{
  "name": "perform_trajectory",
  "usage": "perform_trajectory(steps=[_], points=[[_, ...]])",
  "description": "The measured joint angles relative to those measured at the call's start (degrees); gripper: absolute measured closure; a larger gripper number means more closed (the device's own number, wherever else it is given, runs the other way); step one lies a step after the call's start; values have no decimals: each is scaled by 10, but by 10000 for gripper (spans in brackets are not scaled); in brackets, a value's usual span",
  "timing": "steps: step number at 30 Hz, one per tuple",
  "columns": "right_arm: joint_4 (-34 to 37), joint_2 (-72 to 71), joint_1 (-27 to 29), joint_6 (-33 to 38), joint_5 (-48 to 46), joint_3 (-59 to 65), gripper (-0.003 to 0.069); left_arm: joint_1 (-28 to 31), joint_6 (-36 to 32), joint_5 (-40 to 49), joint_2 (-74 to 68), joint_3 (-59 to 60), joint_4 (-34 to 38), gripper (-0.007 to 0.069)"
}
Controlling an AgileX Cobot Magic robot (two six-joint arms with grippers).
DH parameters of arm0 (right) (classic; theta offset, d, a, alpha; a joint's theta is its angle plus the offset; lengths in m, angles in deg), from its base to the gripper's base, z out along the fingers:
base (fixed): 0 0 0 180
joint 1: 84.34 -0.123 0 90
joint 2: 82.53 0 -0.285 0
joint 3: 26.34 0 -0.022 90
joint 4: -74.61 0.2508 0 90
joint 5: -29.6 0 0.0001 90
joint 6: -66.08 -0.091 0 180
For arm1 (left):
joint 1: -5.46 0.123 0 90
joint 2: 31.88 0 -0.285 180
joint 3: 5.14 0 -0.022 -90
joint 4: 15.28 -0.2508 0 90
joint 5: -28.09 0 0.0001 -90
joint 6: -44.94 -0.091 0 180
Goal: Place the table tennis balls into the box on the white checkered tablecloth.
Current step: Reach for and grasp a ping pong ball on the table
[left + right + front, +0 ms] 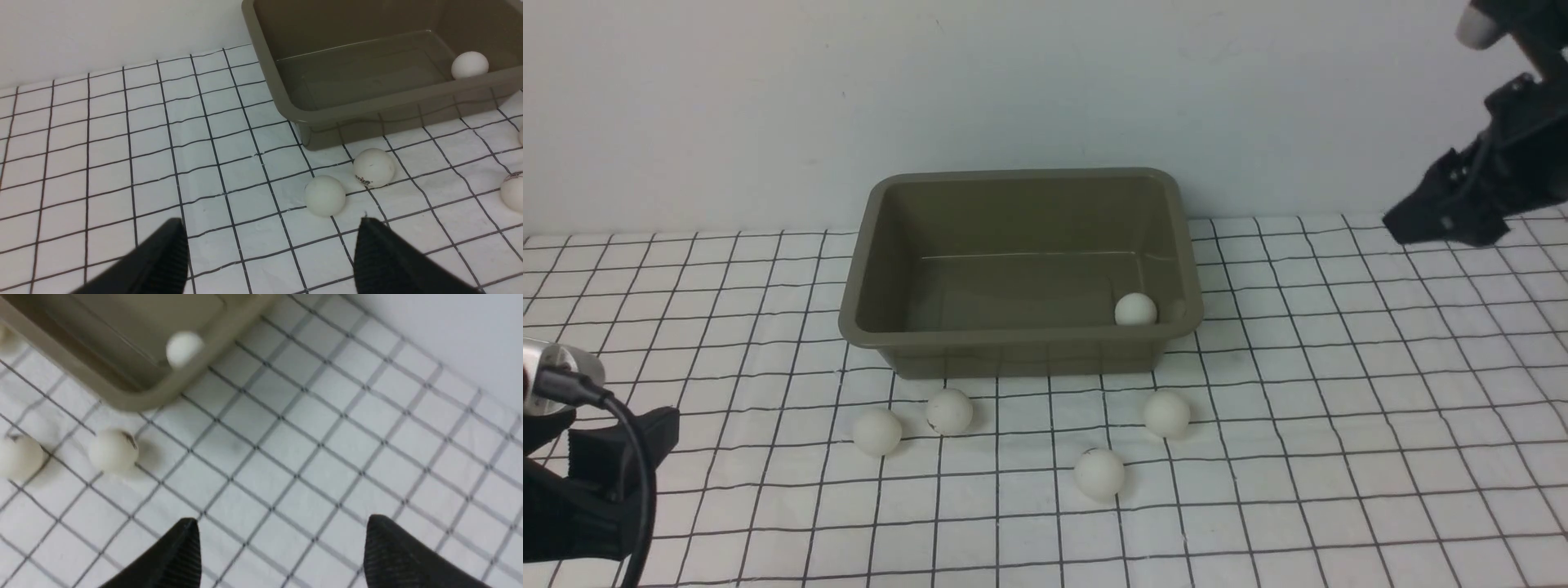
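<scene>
Front view: one ball (1135, 309) sits at four o'clock inside the box (1027, 355); four balls (1099, 474) lie nearer, on the checkered cloth (1307, 506). Left wrist view: left claw (271, 249) spread apart. Right wrist view: right claw (282, 547) apart.

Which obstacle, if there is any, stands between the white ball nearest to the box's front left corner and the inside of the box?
Only the box's own front wall stands between that ball and the inside; no other visible thing blocks the way.
</scene>
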Motion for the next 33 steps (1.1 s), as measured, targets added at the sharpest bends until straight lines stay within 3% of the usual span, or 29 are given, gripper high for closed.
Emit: perform_trajectory(steps=[4, 12, 21, 33], points=[[14, -48, -11, -29, 19, 97, 177, 0, 0, 0, 0, 0, 0, 132], [178, -31, -141, 61, 213, 262, 177, 0, 0, -3, 0, 0, 0, 132], [248, 95, -210, 74, 339, 247, 123, 0, 0, -4, 0, 0, 0, 132], [313, 210, -223, 97, 352, 181, 113, 0, 1, -4, 0, 0, 0, 132]])
